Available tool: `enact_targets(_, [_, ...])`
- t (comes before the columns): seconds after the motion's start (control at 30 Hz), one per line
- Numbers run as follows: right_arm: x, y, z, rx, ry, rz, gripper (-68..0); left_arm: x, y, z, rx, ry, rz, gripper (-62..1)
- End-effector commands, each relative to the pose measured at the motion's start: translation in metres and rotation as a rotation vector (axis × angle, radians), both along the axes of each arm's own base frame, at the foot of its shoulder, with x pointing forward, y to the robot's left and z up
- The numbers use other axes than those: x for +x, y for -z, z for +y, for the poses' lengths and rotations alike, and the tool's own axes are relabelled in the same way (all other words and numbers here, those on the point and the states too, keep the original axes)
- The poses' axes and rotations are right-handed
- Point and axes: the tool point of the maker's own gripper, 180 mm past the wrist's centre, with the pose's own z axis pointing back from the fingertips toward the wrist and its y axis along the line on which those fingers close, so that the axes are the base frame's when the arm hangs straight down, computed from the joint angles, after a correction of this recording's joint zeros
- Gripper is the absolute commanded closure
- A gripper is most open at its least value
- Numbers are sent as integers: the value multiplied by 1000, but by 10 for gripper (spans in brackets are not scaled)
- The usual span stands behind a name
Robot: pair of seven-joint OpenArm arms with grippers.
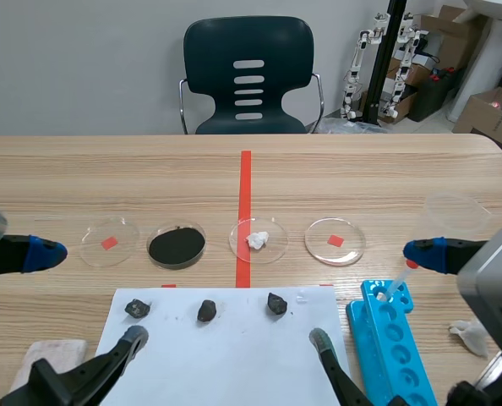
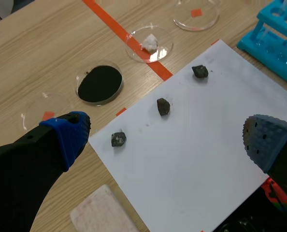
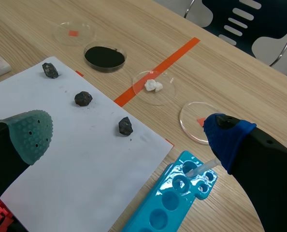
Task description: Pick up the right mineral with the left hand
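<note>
Item: right mineral [image 1: 276,304], a small dark, rough lump lying on the white paper sheet [image 1: 234,364], at about 1 o'clock from the sheet's centre (12 o'clock pointing away from the robot) and close to the far edge. It ends a row of three. The middle mineral [image 1: 207,310] and left mineral [image 1: 137,309] lie toward 9 o'clock from it, each well apart, which probably leaves room for fingers to straddle one lump without disturbing its neighbour. Form: nearly equant. In the scene view a slight long axis seems to run from 11 to 5 o'clock, flat on the paper, though the lump is too small for certainty. Left gripper [image 2: 167,140]: jaws spread wide, empty, over the sheet's near-left part, with the target ahead toward 1 o'clock. This is judged a ready stance, with a reach past the other two lumps to come. Right gripper [image 1: 372,296]: also spread wide and empty, at the sheet's 3 o'clock side beside the blue test-tube rack [image 1: 390,338]. Beyond the sheet, toward 12 o'clock, is a row of petri dishes, including a black-powder dish [image 1: 177,245].
</note>
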Motion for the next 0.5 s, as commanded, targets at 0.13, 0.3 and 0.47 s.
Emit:
enact_targets(0.13, [4,-7,-2,4,-3,-26,-679,9,-18,-19,-99,80,-4,-623])
enact_targets(0.3, [4,-7,-2,4,-3,-26,-679,31,-6,-17,-97,26,57,-623])
enact_targets(0.47, [4,-7,-2,4,-3,-26,-679,66,19,2,-114,-133,125,-623])
